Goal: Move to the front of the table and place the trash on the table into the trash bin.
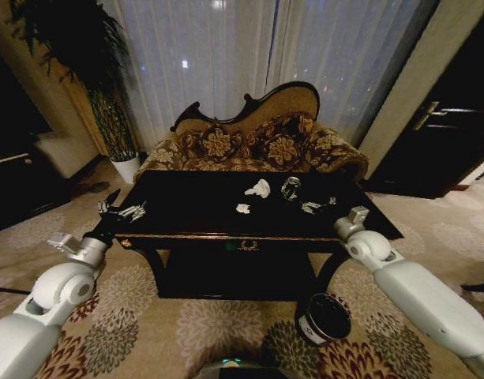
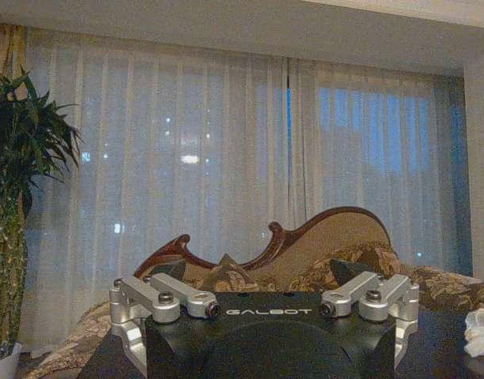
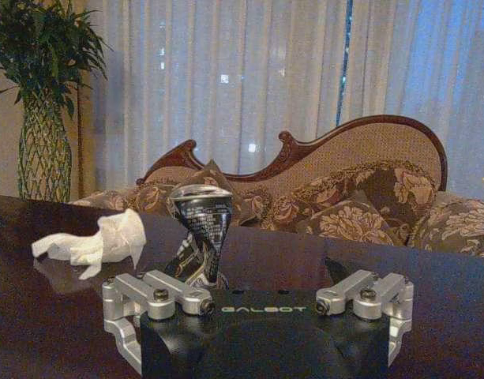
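I'm parked at the table (image 1: 186, 213), both arms raised over its front corners.

Trash bin (image 1: 324, 317) sits nearest on the carpet; left gripper (image 1: 125, 210) and right gripper (image 1: 320, 206) both spread wide, empty; beyond them lie can (image 1: 290, 188) and paper wads (image 1: 258, 188), sofa (image 1: 249, 142) behind.

The table (image 1: 186, 209) has a glossy black lacquered wood top that mirrors the items on it, with a thin gold-coloured metallic edge trim. The crumpled can (image 3: 204, 225) is shiny printed metal with a bright silvery rim. The paper wad (image 3: 99, 241) is matt white, creased and rough. The trash bin (image 1: 323, 317) has a smooth dark wall with a pale label. The left gripper (image 1: 125, 210) and right gripper (image 1: 319, 207) combine brushed silvery metal links with matt black housings. The sofa (image 1: 257, 142) pairs polished carved wood with woven floral cloth. The carpet (image 1: 226, 332) is matt patterned pile.
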You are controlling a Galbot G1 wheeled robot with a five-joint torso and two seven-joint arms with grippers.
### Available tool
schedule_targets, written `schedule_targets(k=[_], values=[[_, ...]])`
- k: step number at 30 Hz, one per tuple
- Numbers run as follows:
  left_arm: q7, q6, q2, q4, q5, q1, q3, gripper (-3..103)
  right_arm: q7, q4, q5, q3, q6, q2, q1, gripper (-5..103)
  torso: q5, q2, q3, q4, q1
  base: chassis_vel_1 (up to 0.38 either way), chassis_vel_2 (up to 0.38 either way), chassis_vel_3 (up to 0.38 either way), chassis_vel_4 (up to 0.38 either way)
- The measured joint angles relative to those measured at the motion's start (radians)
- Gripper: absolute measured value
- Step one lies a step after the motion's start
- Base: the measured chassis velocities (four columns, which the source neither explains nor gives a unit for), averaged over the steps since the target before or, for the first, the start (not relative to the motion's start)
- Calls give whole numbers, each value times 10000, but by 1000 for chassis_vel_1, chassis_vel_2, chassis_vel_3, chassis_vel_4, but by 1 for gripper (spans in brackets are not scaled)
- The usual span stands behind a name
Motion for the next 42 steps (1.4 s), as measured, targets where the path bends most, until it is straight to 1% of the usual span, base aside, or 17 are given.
schedule_targets(k=[2, 6, 8, 10, 23, 24, 26, 29, 30, 31, 32, 34, 35, 38, 40, 41, 42], values=[[0, 0, 0, 0, 0, 0, 0, 100, -8, -44, 5, -127, -4, 43, 173, 100, -1, 0, 0, 0, 1, 0, 0, 0, 0], [0, 0, 0, 0, 0, 0, 0, 100, 8, -196, 22, -803, -87, 212, 1006, 100, -2, 0, 0, 2, 0, 0, 0, 0, 0], [0, 0, 0, 0, 0, 0, 0, 100, 16, -223, 33, -884, -99, 229, 1094, 100, -1, 0, 0, 2, 0, 0, 0, 0, 0], [0, 0, 0, 0, 0, 0, 0, 100, 26, -342, 52, -1250, -126, 272, 1418, 100, -3, 0, 0, 1, 0, 0, 0, 0, 0], [0, 1, 0, 0, 0, 0, 0, 100, 126, -1149, -60, -2149, -209, 954, 2156, 101, -1, 0, 0, 1, 0, 0, 0, 0, 0], [0, 1, 0, 0, 0, 0, 0, 100, 187, -1178, -48, -2179, -230, 1040, 2212, 91, 0, 0, 0, 2, 0, 0, 0, 0, 0], [0, 0, 0, 0, 0, -1, 0, 100, 215, -1180, -34, -2181, -241, 1066, 2229, 91, 0, 0, 0, 2, 0, 0, 0, 0, 0], [0, 0, 0, 0, 0, -1, 0, 100, 258, -1181, 7, -2171, -251, 1073, 2238, 75, -1, 0, -1, 1, 0, 0, 0, 0, 0], [0, 0, 0, 0, 0, -1, 0, 100, 258, -1181, 7, -2171, -251, 1073, 2238, 75, -1, 0, -1, 1, 0, 0, 0, 0, 0], [0, 0, 0, 0, 0, 0, 0, 100, 260, -1180, 11, -2151, -251, 1068, 2237, 70, -1, 0, 0, 0, 0, 0, 0, 0, 0], [0, 0, 0, 0, 0, 0, 0, 100, 261, -1178, 12, -2129, -251, 1064, 2232, 70, -2, 0, -1, 1, 0, 0, 0, 0, 0], [0, 0, 0, 0, 0, 0, 0, 100, 264, -1156, 12, -2033, -251, 1045, 2156, 59, -1, 0, -1, 0, 0, 0, 0, 0, 0], [0, 0, 0, 0, 0, 0, 0, 100, 264, -1156, 12, -2033, -251, 1045, 2156, 59, -1, 0, -1, 0, 0, 0, 0, 0, 0], [0, 0, 0, 0, 0, 0, 0, 100, 282, -1074, -18, -1934, -255, 1017, 2048, 42, -1, 0, -1, 0, -1, 0, 0, 0, 0], [0, 0, 0, 0, 0, 0, 0, 100, 296, -1059, -23, -1923, -260, 1016, 2035, 42, -1, 0, -1, 1, 0, 0, 0, 0, 0], [0, 1, 0, 0, 0, 0, 0, 100, 354, -1035, -44, -1878, -274, 1017, 1997, 32, -1, 0, -1, 1, 0, 0, 0, 0, 0], [0, 1, 0, 0, 0, 0, 0, 100, 354, -1035, -44, -1878, -274, 1017, 1997, 32, -1, 0, -1, 1, 0, 0, 0, 0, 0]])
